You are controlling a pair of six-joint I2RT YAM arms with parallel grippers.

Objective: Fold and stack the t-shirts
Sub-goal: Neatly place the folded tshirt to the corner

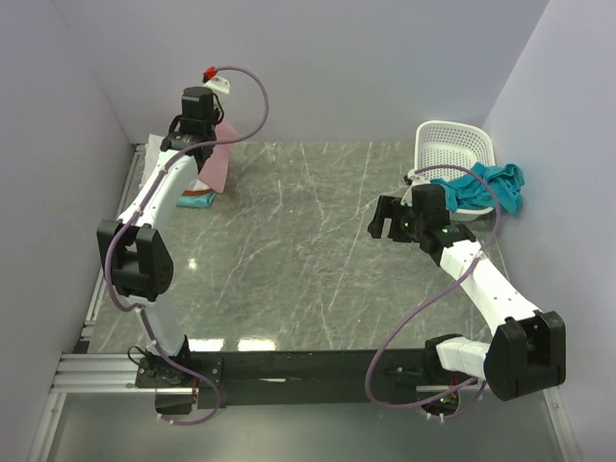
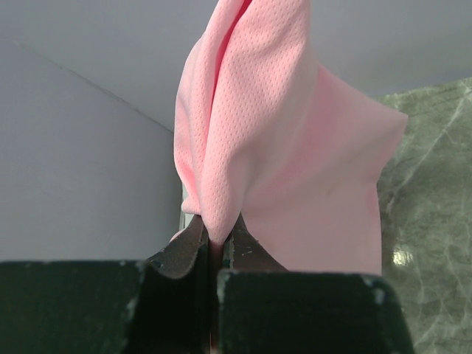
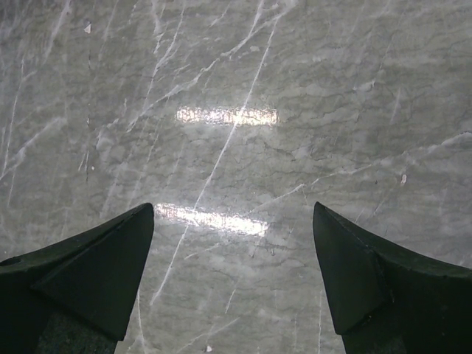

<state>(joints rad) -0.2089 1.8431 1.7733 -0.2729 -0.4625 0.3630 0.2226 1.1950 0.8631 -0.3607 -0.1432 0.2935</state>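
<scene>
My left gripper (image 1: 212, 133) is raised at the far left corner and is shut on the light pink t-shirt (image 1: 219, 162). The shirt hangs down from it in loose folds to the table. In the left wrist view the jaws (image 2: 217, 234) pinch a bunched fold of the pink mesh cloth (image 2: 280, 147). A teal t-shirt (image 1: 487, 184) lies crumpled, draped over the front of the white basket at the far right. My right gripper (image 1: 383, 219) is open and empty, hovering over bare marble (image 3: 233, 208) left of the basket. I see a white cloth, likely a shirt, beside the hanging pink shirt.
The white lattice basket (image 1: 449, 142) stands in the far right corner. A low pile of cloth (image 1: 197, 200) with teal and orange-red edges lies under the hanging pink shirt. Grey walls enclose the table on three sides; a metal rail (image 1: 96, 289) runs along the left edge.
</scene>
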